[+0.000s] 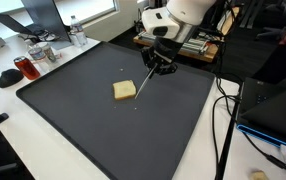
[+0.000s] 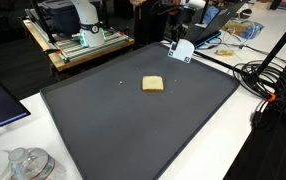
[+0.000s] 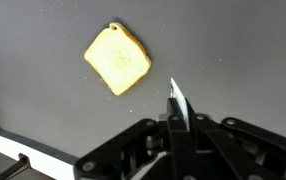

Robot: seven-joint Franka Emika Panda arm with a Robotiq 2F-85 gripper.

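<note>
A yellow, roughly square slice of bread [image 1: 124,90] lies flat on a large dark grey mat [image 1: 83,130]; it also shows in both other views [image 2: 154,84] [image 3: 117,58]. My gripper [image 1: 159,63] hangs above the mat's far side, beside the slice and apart from it. It is shut on a broad, flat white blade, like a scraper [image 1: 143,87], whose tip slants down towards the slice. In the wrist view the blade [image 3: 174,98] is seen edge-on between the fingers [image 3: 176,125], with the slice up and to the left. The gripper also shows in an exterior view [image 2: 180,50].
A red container [image 1: 24,68], clear plastic cups [image 1: 43,54] and a bottle [image 1: 76,36] stand off the mat's edge. Cables [image 1: 223,125] run along another edge, also seen in an exterior view [image 2: 268,80]. A wooden cart with equipment [image 2: 78,40] stands behind.
</note>
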